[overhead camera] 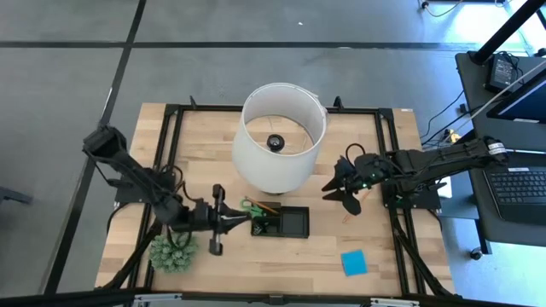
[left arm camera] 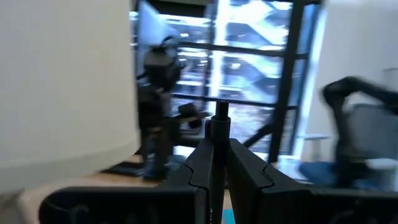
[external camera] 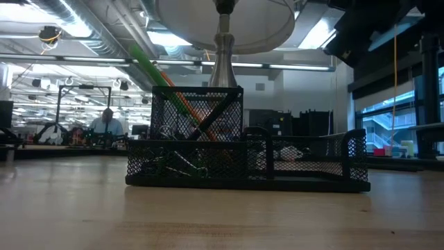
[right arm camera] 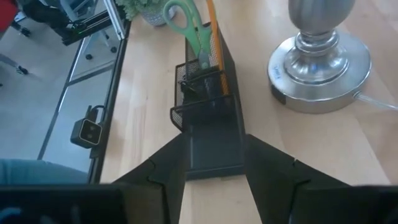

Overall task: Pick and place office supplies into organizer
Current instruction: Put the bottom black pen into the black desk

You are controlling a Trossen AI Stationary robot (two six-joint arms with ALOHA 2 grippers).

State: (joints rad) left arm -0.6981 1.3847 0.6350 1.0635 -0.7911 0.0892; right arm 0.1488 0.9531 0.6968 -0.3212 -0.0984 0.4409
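Observation:
The black mesh organizer (overhead camera: pixel 290 222) stands on the table in front of the lamp. Green-handled scissors (overhead camera: pixel 252 205) and an orange pencil (right arm camera: pixel 211 25) stand in its tall end compartment (external camera: pixel 198 114), leaning, with the handles up. My left gripper (overhead camera: pixel 246 223) is at the organizer's left end, above the table, shut on a thin dark pen (left arm camera: pixel 219 124). My right gripper (overhead camera: pixel 345 193) hovers open to the right of the lamp, with nothing between its fingers, and its wrist view looks down along the organizer (right arm camera: pixel 211 137). A blue sticky-note pad (overhead camera: pixel 354 262) lies flat near the front right. My left gripper pinches the dark pen between its two fingers (left arm camera: pixel 249 171). The pen's capped end (left arm camera: pixel 221 111) sticks out past them. The fingers come about level from the table's left side, and the pen is clear of the table.
The white lampshade (overhead camera: pixel 280 136) rises just behind the organizer, and its metal base (right arm camera: pixel 320 62) stands on the table beside it. A spiky green plant ball (overhead camera: pixel 173 251) sits at the front left, under my left arm. A black frame (overhead camera: pixel 171 145) borders the table.

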